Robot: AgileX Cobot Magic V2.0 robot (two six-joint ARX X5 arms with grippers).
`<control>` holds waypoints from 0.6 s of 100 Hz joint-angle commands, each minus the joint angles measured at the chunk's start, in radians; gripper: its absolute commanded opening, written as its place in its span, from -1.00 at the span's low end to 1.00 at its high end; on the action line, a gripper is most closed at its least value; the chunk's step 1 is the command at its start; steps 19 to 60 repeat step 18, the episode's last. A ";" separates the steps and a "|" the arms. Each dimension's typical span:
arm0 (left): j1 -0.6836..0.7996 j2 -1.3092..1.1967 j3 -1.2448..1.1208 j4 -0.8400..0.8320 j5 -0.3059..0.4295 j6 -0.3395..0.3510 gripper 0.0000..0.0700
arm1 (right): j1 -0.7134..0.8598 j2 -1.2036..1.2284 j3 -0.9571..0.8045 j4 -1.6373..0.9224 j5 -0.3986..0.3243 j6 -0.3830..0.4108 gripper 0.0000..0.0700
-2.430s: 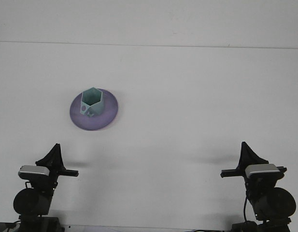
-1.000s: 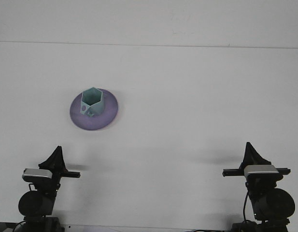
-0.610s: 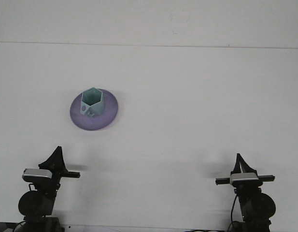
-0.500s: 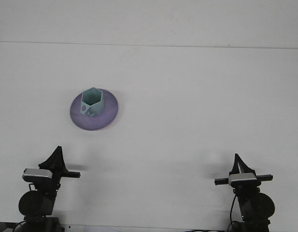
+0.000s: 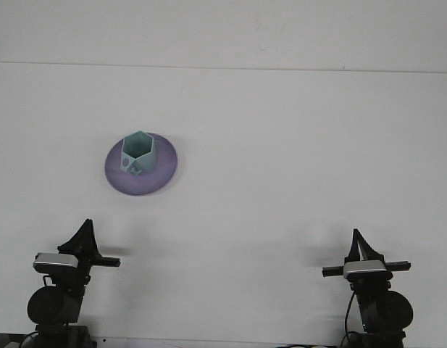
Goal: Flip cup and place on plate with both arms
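Cup [image 5: 139, 151]: teal, six-sided, mouth up on the purple plate [image 5: 162, 174], left of mid-desk [image 5: 295, 145]; likely light, rigid, smooth plastic, best taken across opposite flat walls; left claw [image 5: 86, 230] and right claw [image 5: 357, 240] near the front edge, spread or pressed together I cannot tell.

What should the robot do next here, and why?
Probably nothing more than staying parked: the cup already stands mouth-up on the plate, and the left gripper and right gripper sit low at the near edge, away from it.
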 commanded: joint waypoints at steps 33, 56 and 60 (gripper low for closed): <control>0.000 0.000 -0.020 0.011 0.000 0.002 -0.96 | 0.000 0.000 -0.003 0.010 0.002 -0.004 -1.00; 0.000 0.000 -0.020 0.011 0.000 0.002 -0.96 | 0.000 0.000 -0.003 0.010 0.002 -0.004 -1.00; 0.000 0.000 -0.020 0.011 0.000 0.002 -0.96 | 0.000 0.000 -0.003 0.010 0.002 -0.004 -1.00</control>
